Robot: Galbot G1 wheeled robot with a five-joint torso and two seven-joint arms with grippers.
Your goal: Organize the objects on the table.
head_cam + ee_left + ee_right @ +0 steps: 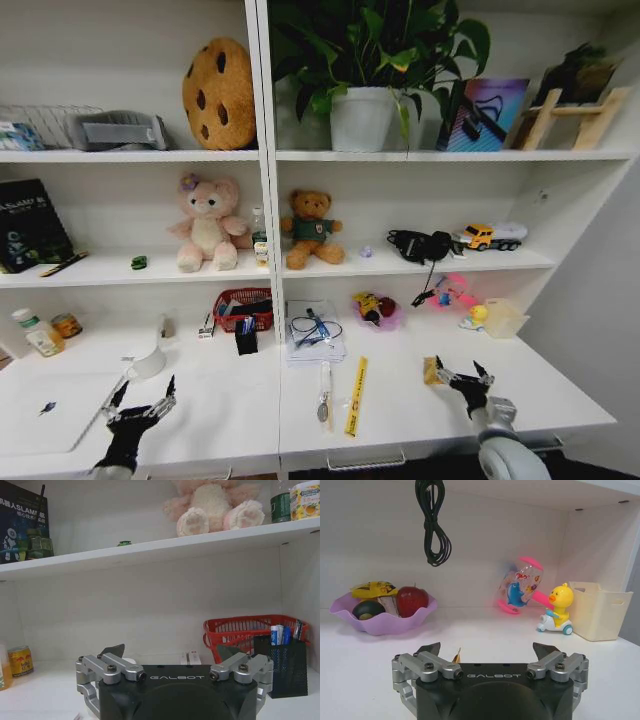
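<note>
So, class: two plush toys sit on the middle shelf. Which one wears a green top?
The brown teddy bear, sitting right of the shelf divider. It wears a green top, whereas the pink plush bear left of the divider is pale pink and cream with a purple flower on its head.

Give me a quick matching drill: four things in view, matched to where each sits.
Things:
1. laptop
2. green car
3. red basket
4. yellow tub

Places:
A. on the middle shelf, left of the pink plush
B. on the desk, far right by the wall
C. on the desk's left end, beside the left hand
D. at the back of the desk, under the pink plush's shelf

Pairs: 1-C, 2-A, 3-D, 4-B
</note>
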